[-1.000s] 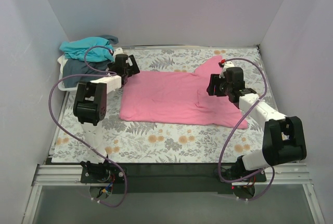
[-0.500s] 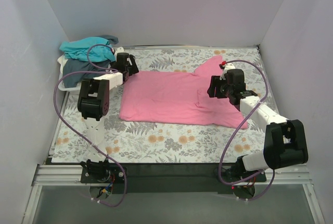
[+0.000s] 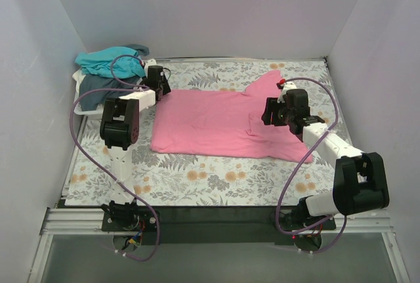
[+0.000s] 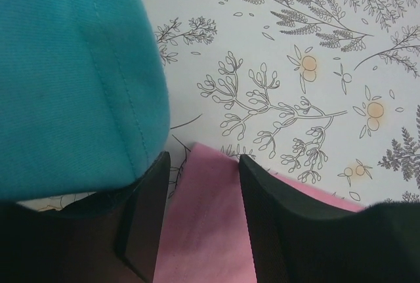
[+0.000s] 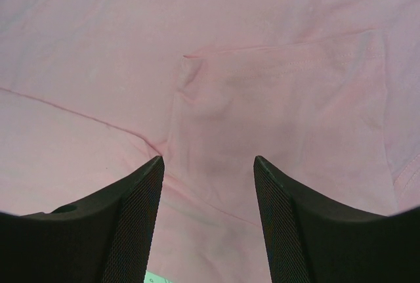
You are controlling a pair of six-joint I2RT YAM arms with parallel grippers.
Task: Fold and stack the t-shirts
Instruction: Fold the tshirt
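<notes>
No text, label, brand, number or sign could be read in any of the views.

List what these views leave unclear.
- Top view: the teal shirt covers most of the grey-blue shirt.
- Top view: the right arm hides part of the pink shirt.
- Left wrist: cannot tell whether the left gripper touches the pink shirt.
- Right wrist: frame edges crop the pink shirt.
</notes>
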